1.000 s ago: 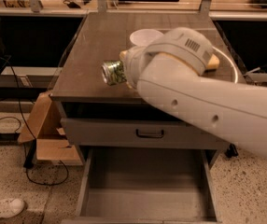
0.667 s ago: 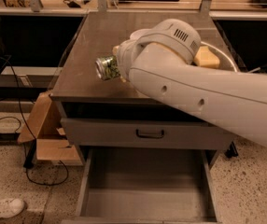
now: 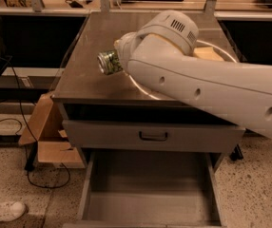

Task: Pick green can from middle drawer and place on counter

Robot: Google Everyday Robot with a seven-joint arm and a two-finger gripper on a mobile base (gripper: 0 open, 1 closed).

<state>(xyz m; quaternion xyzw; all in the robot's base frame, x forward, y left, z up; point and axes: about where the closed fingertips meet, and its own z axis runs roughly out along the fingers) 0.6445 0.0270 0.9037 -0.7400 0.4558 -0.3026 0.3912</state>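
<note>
The green can (image 3: 108, 62), shiny with a green-and-silver print, lies on its side in the air over the left part of the counter (image 3: 88, 80). My gripper (image 3: 116, 61) holds it at the end of the big white arm (image 3: 198, 89), which hides most of the fingers. The can's silver end faces left. The middle drawer (image 3: 145, 205) is pulled open below; its flat grey floor shows nothing on it. A thin white ring (image 3: 143, 91) crosses the counter under the arm.
A yellow sponge (image 3: 208, 52) lies on the counter behind the arm. A closed drawer front with a dark handle (image 3: 153, 136) sits above the open drawer. A cardboard box (image 3: 48, 132), a cable and a white shoe (image 3: 3, 212) are on the floor at the left.
The arm has carried the can a little to the left and farther back over the counter. The sponge is still in view behind the arm.
</note>
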